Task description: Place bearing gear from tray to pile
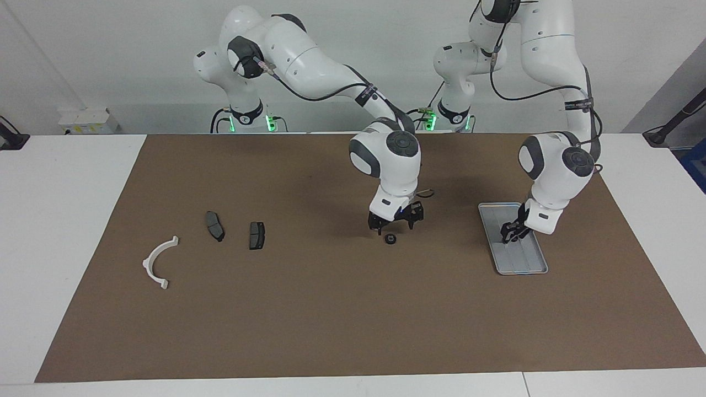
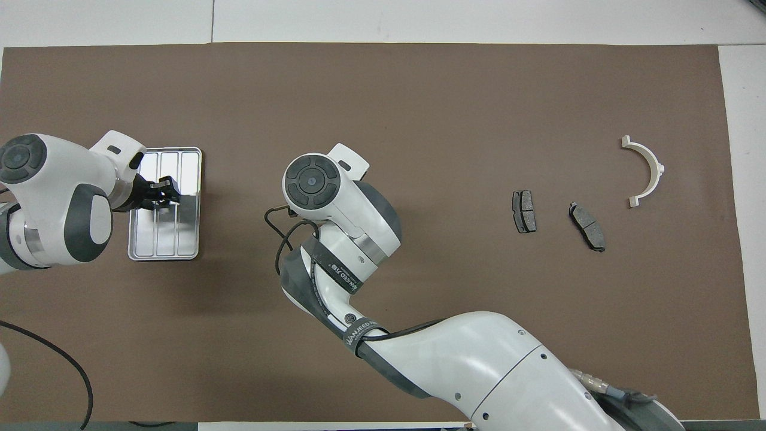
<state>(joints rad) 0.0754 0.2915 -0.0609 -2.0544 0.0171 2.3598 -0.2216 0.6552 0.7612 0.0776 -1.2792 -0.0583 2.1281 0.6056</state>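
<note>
While the left gripper (image 1: 510, 234) hangs over the tray (image 1: 532, 266), the right gripper (image 1: 394, 225) gapes above the bearing gear (image 1: 390, 239).

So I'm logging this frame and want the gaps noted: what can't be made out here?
- Bearing gear: hidden in the overhead view by the right arm's wrist; seen only in the facing view, on the mat under the right gripper.
</note>
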